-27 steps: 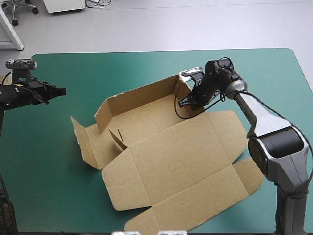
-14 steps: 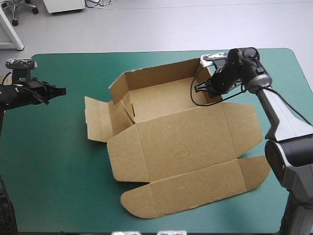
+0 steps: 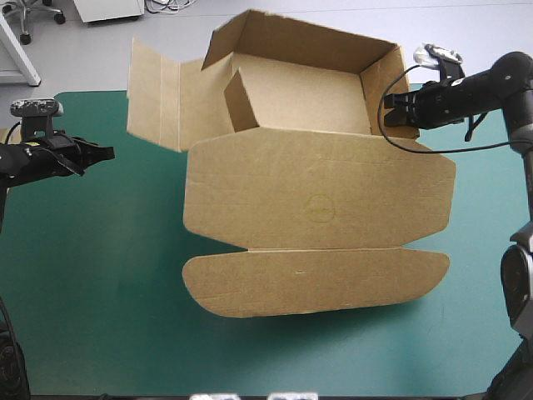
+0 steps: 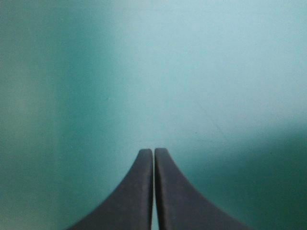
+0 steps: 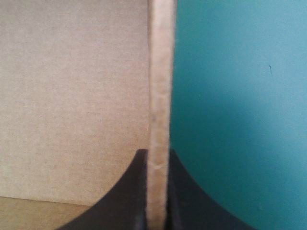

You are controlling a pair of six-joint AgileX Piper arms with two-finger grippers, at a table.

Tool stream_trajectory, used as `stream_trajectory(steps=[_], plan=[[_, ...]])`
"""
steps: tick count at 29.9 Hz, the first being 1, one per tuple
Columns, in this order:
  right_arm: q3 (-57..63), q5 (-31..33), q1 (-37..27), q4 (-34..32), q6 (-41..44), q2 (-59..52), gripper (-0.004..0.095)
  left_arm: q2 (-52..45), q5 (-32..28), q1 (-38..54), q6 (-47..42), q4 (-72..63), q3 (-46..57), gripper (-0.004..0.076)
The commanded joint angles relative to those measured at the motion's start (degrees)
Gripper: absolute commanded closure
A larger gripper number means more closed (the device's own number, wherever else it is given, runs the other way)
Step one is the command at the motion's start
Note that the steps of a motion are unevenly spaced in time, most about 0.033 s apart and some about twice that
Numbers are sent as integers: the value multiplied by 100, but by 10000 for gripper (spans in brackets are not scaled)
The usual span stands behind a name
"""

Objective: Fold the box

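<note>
The brown box (image 3: 316, 200) hangs lifted above the teal-green table, its tray part with raised walls uppermost and the wide lid panel and its rounded flap hanging toward the near side. My right gripper (image 3: 390, 110) is shut on the box's right side wall; in the right wrist view the wall's edge (image 5: 159, 96) runs straight up between the black fingers (image 5: 184, 191). An unfolded side flap (image 3: 154, 96) sticks out on the box's left. My left gripper (image 3: 107, 153) hovers shut over the left of the table, holding nothing; its fingertips (image 4: 154, 153) meet above bare cover.
The teal-green cover (image 3: 100, 275) shows to the left of the box and along the near edge. A white cabinet (image 3: 108, 8) and a table leg (image 3: 17, 50) stand on the floor beyond the far edge.
My right gripper has raised the box off the table and carried it toward the right and up, so it tilts toward the camera. The left arm has stayed put.
</note>
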Motion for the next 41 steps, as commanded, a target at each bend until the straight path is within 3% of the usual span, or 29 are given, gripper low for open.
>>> stream_trajectory(steps=[1, 12, 33, 41], plan=[[-113, -5, -284, 810, -242, -398, 925, -189, -40, 14, 224, -660, -144, 719], [-9, 4, -321, 1391, -586, -412, 926, -189, 1057, 23, 1218, -2760, -154, 719], [-9, 4, -310, 1851, -591, -986, 925, 662, 2141, 23, 2282, -5000, -154, 719], [-9, 7, 476, 1456, -548, -1040, 925, 761, 2465, 23, 2450, -5775, -154, 719]])
